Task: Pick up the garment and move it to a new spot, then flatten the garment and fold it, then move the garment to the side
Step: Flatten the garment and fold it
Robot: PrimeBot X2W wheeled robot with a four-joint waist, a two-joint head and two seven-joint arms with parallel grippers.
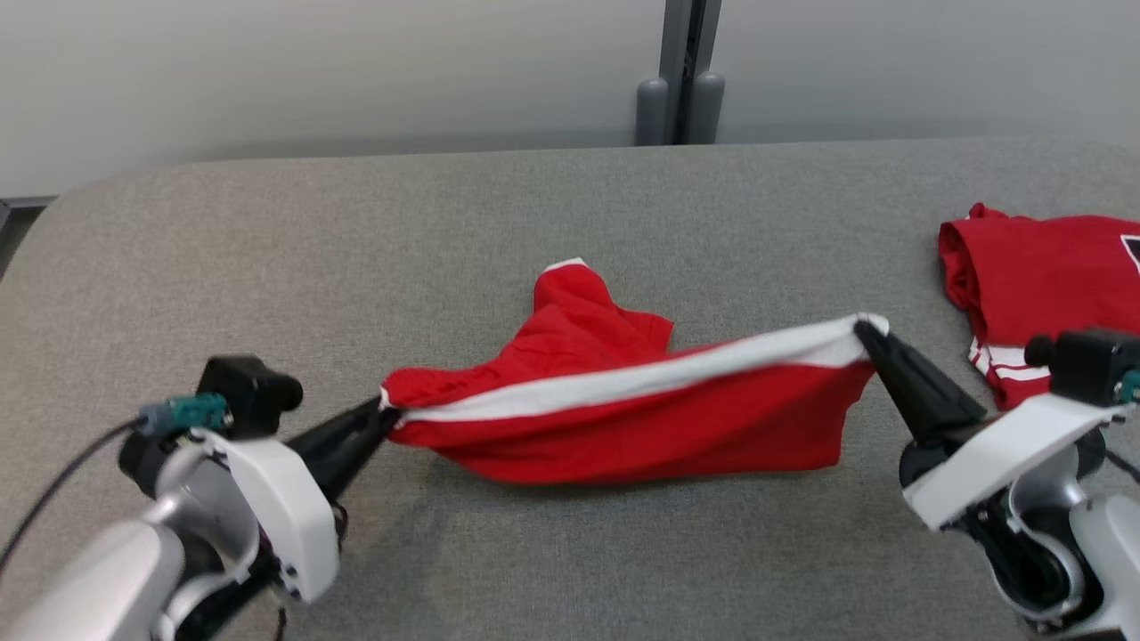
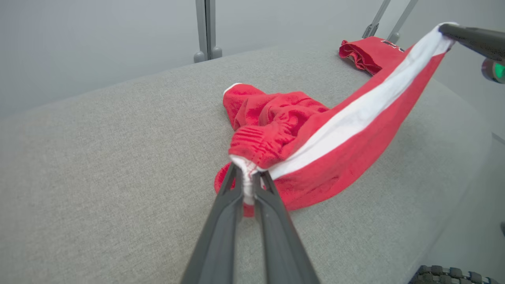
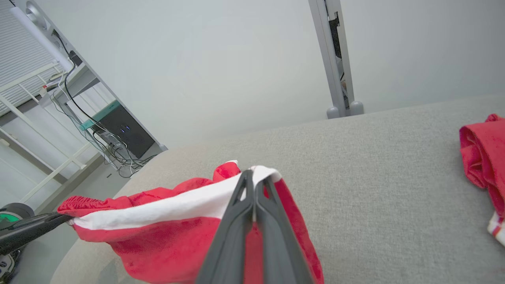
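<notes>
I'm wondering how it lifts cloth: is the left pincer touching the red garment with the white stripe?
Touching. The left wrist view shows the left pincer closed on a bunched end of the red garment, cloth pinched between its fingers.

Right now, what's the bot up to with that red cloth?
It has the red garment pinched at both ends of its white stripe, with the left claw shut on one end and the right claw shut on the other. The stripe is pulled taut above the grey table, and the rest hangs down and bunches on it. A second red garment lies apart at the table's right edge.
</notes>
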